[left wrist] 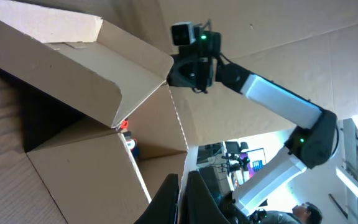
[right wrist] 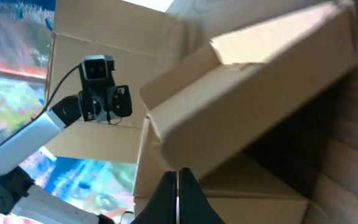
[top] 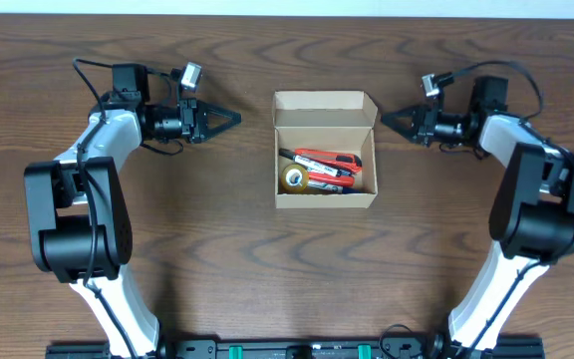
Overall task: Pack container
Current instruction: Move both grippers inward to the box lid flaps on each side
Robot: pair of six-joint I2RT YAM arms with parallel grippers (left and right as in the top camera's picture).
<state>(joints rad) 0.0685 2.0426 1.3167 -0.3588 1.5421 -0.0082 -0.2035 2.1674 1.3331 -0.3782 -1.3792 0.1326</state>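
From overhead, the small rectangular tan cardboard container point(top: 325, 200) sits in the middle of the dark brown wooden desk point(top: 217, 259). Its hinged flap lid point(top: 325, 108) is thrown back on the far side. Inside lie a flat red and black item point(top: 327, 163) and, just beside it toward the left wall, a yellowish roll of tape point(top: 294, 179). Nothing loose lies on the desk, so the filling looks done and closing the lid is probably what remains.

The left pincer point(top: 232, 118) and right pincer point(top: 389, 118) flank the container at the level of the flap. Each tapers to a point aimed inward, near the box but apart from it. That mirrored stance suits nudging the flap or steadying the walls from both sides.

In the left wrist view, the left pincer point(left wrist: 182, 186) has its fingers pressed together with nothing between them. The container's side wall point(left wrist: 73, 180) and raised flap fill the left of the picture, and a speck of red shows at the opening.

In the right wrist view, the right pincer point(right wrist: 178, 180) is likewise closed to a thin seam and carries nothing. The container point(right wrist: 253, 93) looms close ahead, which suggests a push rather than a grasp.
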